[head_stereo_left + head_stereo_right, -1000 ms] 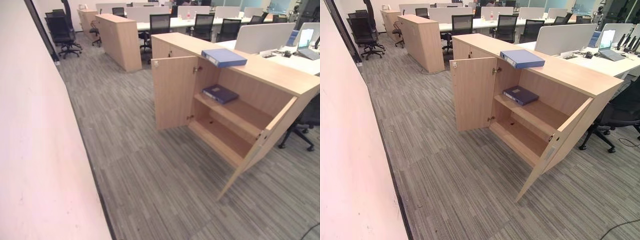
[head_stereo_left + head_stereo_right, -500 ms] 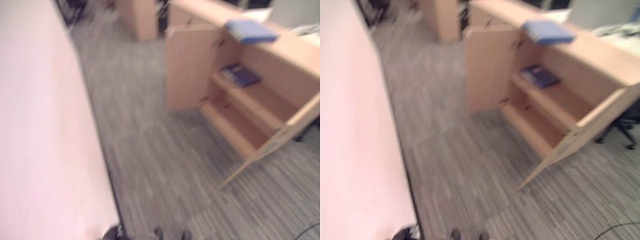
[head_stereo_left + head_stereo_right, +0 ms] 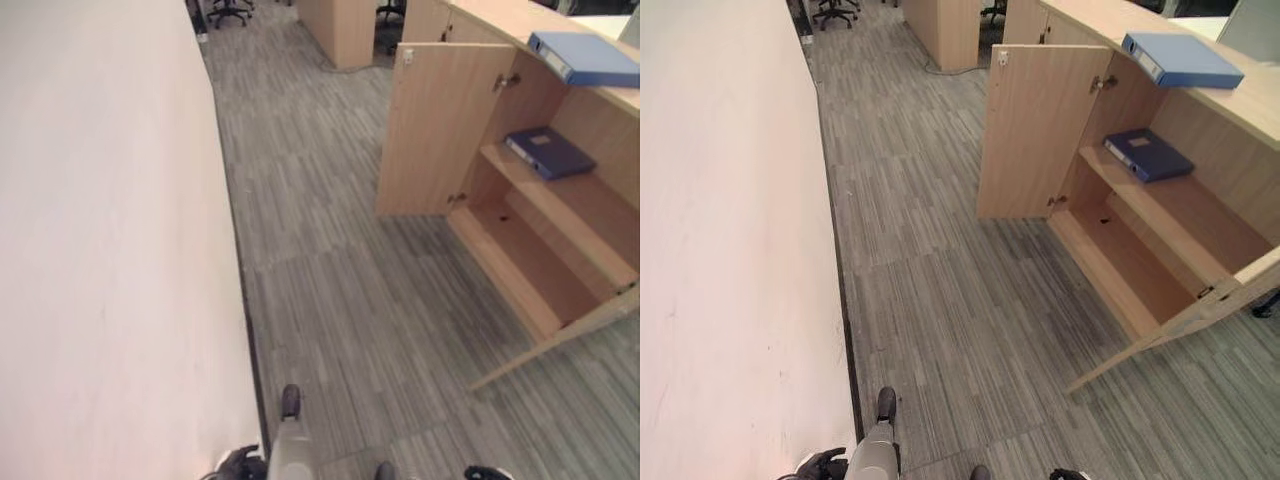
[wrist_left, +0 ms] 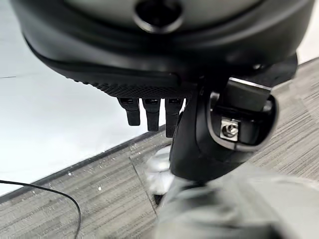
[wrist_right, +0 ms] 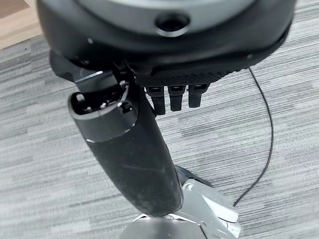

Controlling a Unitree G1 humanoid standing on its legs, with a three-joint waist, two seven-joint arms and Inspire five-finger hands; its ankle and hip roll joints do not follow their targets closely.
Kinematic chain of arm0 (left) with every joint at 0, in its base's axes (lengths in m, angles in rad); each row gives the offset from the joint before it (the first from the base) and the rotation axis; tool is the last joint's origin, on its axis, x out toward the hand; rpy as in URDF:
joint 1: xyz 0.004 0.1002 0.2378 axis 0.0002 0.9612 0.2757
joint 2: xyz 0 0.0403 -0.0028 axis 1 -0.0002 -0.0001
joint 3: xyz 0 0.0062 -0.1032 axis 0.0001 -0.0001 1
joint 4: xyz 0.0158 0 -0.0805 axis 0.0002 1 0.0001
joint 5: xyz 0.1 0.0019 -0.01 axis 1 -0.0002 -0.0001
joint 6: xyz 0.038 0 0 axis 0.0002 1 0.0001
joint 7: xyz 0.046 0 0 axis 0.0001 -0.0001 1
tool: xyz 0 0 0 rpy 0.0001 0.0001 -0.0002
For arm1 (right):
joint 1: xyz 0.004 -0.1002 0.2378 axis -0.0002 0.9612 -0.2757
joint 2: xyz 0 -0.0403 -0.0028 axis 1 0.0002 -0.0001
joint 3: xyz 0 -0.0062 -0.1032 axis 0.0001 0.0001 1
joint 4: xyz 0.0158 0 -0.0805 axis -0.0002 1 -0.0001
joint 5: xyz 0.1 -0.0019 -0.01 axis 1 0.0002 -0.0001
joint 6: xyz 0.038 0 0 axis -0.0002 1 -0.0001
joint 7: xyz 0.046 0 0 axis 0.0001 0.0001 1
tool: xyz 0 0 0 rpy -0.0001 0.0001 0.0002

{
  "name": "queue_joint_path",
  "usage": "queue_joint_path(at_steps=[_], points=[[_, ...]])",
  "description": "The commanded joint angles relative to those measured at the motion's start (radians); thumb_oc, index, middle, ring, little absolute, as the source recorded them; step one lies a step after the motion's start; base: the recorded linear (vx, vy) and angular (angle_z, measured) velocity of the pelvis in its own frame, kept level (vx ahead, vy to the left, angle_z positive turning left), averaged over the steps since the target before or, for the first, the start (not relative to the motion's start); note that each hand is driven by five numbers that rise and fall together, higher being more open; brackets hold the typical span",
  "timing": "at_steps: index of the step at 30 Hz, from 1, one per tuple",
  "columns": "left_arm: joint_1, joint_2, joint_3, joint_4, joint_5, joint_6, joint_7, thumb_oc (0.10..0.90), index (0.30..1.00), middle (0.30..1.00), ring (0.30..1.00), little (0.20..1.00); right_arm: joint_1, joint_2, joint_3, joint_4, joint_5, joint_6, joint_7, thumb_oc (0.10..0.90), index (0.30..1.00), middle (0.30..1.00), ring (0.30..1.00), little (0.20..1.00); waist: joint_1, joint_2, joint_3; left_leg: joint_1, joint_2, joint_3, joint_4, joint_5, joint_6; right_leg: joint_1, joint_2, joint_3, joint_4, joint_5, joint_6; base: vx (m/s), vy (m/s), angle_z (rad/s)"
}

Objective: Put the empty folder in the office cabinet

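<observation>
Both your left hand (image 4: 149,107) and right hand (image 5: 172,94) hang relaxed, empty; walking on, you risk clipping the cabinet (image 3: 1160,215) door (image 3: 1035,130) before reaching the folder (image 3: 1180,60)

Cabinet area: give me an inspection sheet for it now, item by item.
Surface: grey striped carpet, bare in front of the cabinet.
Job's things: cabinet with both doors open; light blue folder lying flat on its top; dark blue folder flat on the upper shelf; lower shelf bare.
Clutter: nothing seen.
Hands: left hand and right hand hang over the carpet, fingers relaxed, holding nothing.
Cables: a thin black one lying on the carpet.
Surroundings: plain wall along the robot's left; another wooden cabinet and office chairs further back.
</observation>
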Motion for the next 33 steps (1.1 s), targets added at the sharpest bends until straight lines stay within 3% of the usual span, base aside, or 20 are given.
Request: queue_joint_path(at_steps=[1, 6, 7, 10, 13, 15, 17, 18, 19, 20, 21, 23, 26, 27, 28, 30, 31, 32, 33], points=[[0.034, 0.083, -0.075, -0.024, 0.113, -0.019, 0.038, 0.8, 0.9, 0.9, 0.9, 0.9, 0.011, -0.034, -0.008, -0.009, 0.018, -0.005, -0.001, 0.8, 0.9, 0.9, 0.9, 0.9, 0.026, -0.019, -0.051, -0.126, 0.021, -0.067, 0.031, 0.083, 0.002, 0.178, -0.082, 0.055, 0.04, -0.186, 0.128, 0.3, 0.314, -0.67], [0.036, 0.107, -0.063, -0.019, 0.114, -0.018, 0.038, 0.8, 0.9, 0.9, 0.9, 0.9, 0.022, 0.001, -0.021, 0.003, 0.032, -0.002, 0.005, 0.8, 0.9, 0.9, 0.9, 0.9, 0.044, -0.063, -0.085, -0.143, -0.013, -0.031, 0.109, 0.103, 0.018, 0.169, -0.15, 0.049, 0.04, -0.124, 0.181, 0.29, 0.328, -0.17], [0.03, 0.119, -0.063, -0.026, 0.114, -0.021, 0.038, 0.8, 0.9, 0.9, 0.9, 0.9, 0.018, 0.011, -0.014, 0.0, 0.031, -0.004, 0.006, 0.8, 0.9, 0.9, 0.9, 0.9, 0.05, -0.091, -0.098, -0.148, -0.051, -0.019, 0.131, 0.08, 0.041, 0.133, -0.182, 0.054, 0.067, -0.033, 0.211, 0.2, 0.309, 0.06], [0.014, 0.139, -0.063, -0.049, 0.104, -0.025, 0.038, 0.8, 0.9, 0.9, 0.9, 0.9, -0.01, 0.017, -0.008, -0.022, 0.032, -0.004, 0.008, 0.8, 0.9, 0.9, 0.9, 0.9, 0.059, -0.116, -0.109, -0.142, -0.1, 0.016, 0.137, 0.032, 0.081, 0.067, -0.234, 0.049, 0.149, 0.148, 0.246, 0.19, 0.342, -0.09], [0.0, 0.16, -0.054, -0.069, 0.084, -0.026, 0.042, 0.8, 0.9, 0.9, 0.9, 0.9, -0.037, 0.021, -0.017, -0.048, 0.055, -0.007, 0.004, 0.8, 0.9, 0.9, 0.9, 0.9, 0.062, -0.111, -0.113, -0.105, -0.148, 0.039, 0.123, -0.018, 0.129, -0.007, -0.261, 0.033, 0.271, 0.275, 0.25, 0.19, 0.354, -0.07], [-0.006, 0.176, -0.046, -0.075, 0.068, -0.026, 0.046, 0.8, 0.9, 0.9, 0.9, 0.9, -0.055, 0.02, -0.017, -0.06, 0.062, -0.008, 0.003, 0.8, 0.9, 0.9, 0.9, 0.9, 0.07, -0.094, -0.1, -0.07, -0.165, 0.055, 0.127, -0.06, 0.161, -0.058, -0.293, -0.041, 0.379, 0.336, 0.246, 0.2, 0.374, 0.09], [-0.006, 0.18, -0.044, -0.077, 0.071, -0.025, 0.05, 0.8, 0.9, 0.9, 0.9, 0.9, -0.059, 0.019, -0.016, -0.062, 0.061, -0.012, 0.0, 0.8, 0.9, 0.9, 0.9, 0.9, 0.063, -0.082, -0.089, -0.045, -0.177, 0.062, 0.128, -0.082, 0.176, -0.073, -0.289, -0.07, 0.414, 0.328, 0.245, 0.17, 0.285, 0.14], [-0.01, 0.185, -0.037, -0.084, 0.059, -0.027, 0.055, 0.8, 0.9, 0.9, 0.9, 0.9, -0.062, 0.016, -0.015, -0.068, 0.068, -0.02, -0.002, 0.8, 0.9, 0.9, 0.9, 0.9, 0.025, -0.055, -0.068, 0.024, -0.207, 0.049, 0.11, -0.111, 0.197, -0.168, -0.194, -0.04, 0.492, 0.244, 0.213, 0.18, 0.26, 0.0], [-0.011, 0.184, -0.036, -0.084, 0.059, -0.027, 0.055, 0.8, 0.9, 0.9, 0.9, 0.9, -0.063, 0.016, -0.015, -0.068, 0.068, -0.019, -0.002, 0.8, 0.9, 0.9, 0.9, 0.9, 0.027, -0.053, -0.069, 0.022, -0.204, 0.05, 0.11, -0.11, 0.196, -0.171, -0.192, -0.039, 0.492, 0.245, 0.211, 0.26, 0.362, -0.09], [-0.017, 0.184, -0.037, -0.084, 0.055, -0.027, 0.057, 0.8, 0.9, 0.9, 0.9, 0.9, -0.065, 0.013, -0.013, -0.069, 0.07, -0.02, -0.004, 0.8, 0.9, 0.9, 0.9, 0.9, 0.002, -0.039, -0.052, 0.055, -0.215, 0.043, 0.101, -0.121, 0.2, -0.226, -0.146, -0.041, 0.508, 0.183, 0.208, 0.28, 0.206, 0.14], [-0.022, 0.179, -0.041, -0.08, 0.06, -0.027, 0.057, 0.8, 0.9, 0.9, 0.9, 0.9, -0.064, 0.01, -0.014, -0.064, 0.076, -0.023, -0.01, 0.8, 0.9, 0.9, 0.9, 0.9, -0.033, -0.022, -0.029, 0.119, -0.233, 0.043, 0.073, -0.144, 0.199, -0.281, -0.098, -0.096, 0.449, 0.094, 0.201, 0.37, 0.244, 0.16], [-0.024, 0.171, -0.046, -0.076, 0.064, -0.026, 0.055, 0.8, 0.9, 0.9, 0.9, 0.9, -0.058, 0.005, -0.016, -0.065, 0.077, -0.022, -0.013, 0.8, 0.9, 0.9, 0.9, 0.9, -0.066, -0.017, -0.02, 0.183, -0.249, 0.045, 0.048, -0.176, 0.19, -0.338, -0.078, -0.177, 0.334, 0.084, 0.172, 0.39, 0.113, -0.12], [-0.02, 0.167, -0.049, -0.07, 0.081, -0.025, 0.05, 0.8, 0.9, 0.9, 0.9, 0.9, -0.043, 0.001, -0.023, -0.056, 0.071, -0.019, -0.012, 0.8, 0.9, 0.9, 0.9, 0.9, -0.102, -0.023, -0.018, 0.252, -0.273, 0.038, 0.03, -0.211, 0.181, -0.372, -0.081, -0.228, 0.185, 0.126, 0.165, 0.32, -0.006, -0.11], [-0.02, 0.163, -0.051, -0.067, 0.101, -0.026, 0.044, 0.8, 0.9, 0.9, 0.9, 0.9, -0.034, -0.007, -0.037, -0.047, 0.064, -0.013, -0.014, 0.8, 0.9, 0.9, 0.9, 0.9, -0.127, -0.023, -0.018, 0.295, -0.278, 0.039, 0.028, -0.238, 0.168, -0.4, -0.123, -0.259, 0.059, 0.179, 0.17, 0.52, -0.083, 0.19], [-0.02, 0.159, -0.051, -0.062, 0.112, -0.028, 0.043, 0.8, 0.9, 0.9, 0.9, 0.9, -0.031, -0.008, -0.043, -0.048, 0.057, -0.009, -0.014, 0.8, 0.9, 0.9, 0.9, 0.9, -0.142, -0.01, -0.011, 0.325, -0.262, 0.039, 0.027, -0.253, 0.157, -0.406, -0.142, -0.267, 0.016, 0.209, 0.18, 0.49, -0.13, 0.52], [-0.021, 0.156, -0.058, -0.054, 0.131, -0.03, 0.042, 0.8, 0.9, 0.9, 0.9, 0.9, -0.026, -0.009, -0.046, -0.047, 0.04, -0.004, -0.013, 0.8, 0.9, 0.9, 0.9, 0.9, -0.158, 0.0, -0.01, 0.357, -0.253, 0.041, 0.029, -0.271, 0.146, -0.428, -0.189, -0.267, -0.017, 0.236, 0.196, 0.29, -0.111, 0.52], [-0.021, 0.156, -0.058, -0.054, 0.131, -0.03, 0.042, 0.8, 0.9, 0.9, 0.9, 0.9, -0.025, -0.009, -0.047, -0.048, 0.04, -0.004, -0.013, 0.8, 0.9, 0.9, 0.9, 0.9, -0.157, 0.002, -0.008, 0.359, -0.252, 0.042, 0.03, -0.273, 0.146, -0.426, -0.187, -0.266, -0.018, 0.236, 0.197, 0.32, -0.13, 0.08], [-0.016, 0.155, -0.054, -0.05, 0.135, -0.028, 0.038, 0.8, 0.9, 0.9, 0.9, 0.9, -0.013, -0.01, -0.051, -0.057, 0.036, -0.004, -0.006, 0.8, 0.9, 0.9, 0.9, 0.9, -0.17, 0.008, -0.014, 0.387, -0.247, 0.048, 0.038, -0.293, 0.139, -0.428, -0.236, -0.26, -0.004, 0.26, 0.205, 0.32, -0.096, -0.06], [-0.013, 0.151, -0.054, -0.049, 0.138, -0.031, 0.041, 0.8, 0.9, 0.9, 0.9, 0.9, -0.004, -0.014, -0.056, -0.056, 0.036, -0.003, -0.005, 0.8, 0.9, 0.9, 0.9, 0.9, -0.175, 0.01, -0.02, 0.409, -0.253, 0.054, 0.04, -0.305, 0.137, -0.421, -0.255, -0.27, 0.008, 0.273, 0.205, 0.32, -0.095, -0.13]])
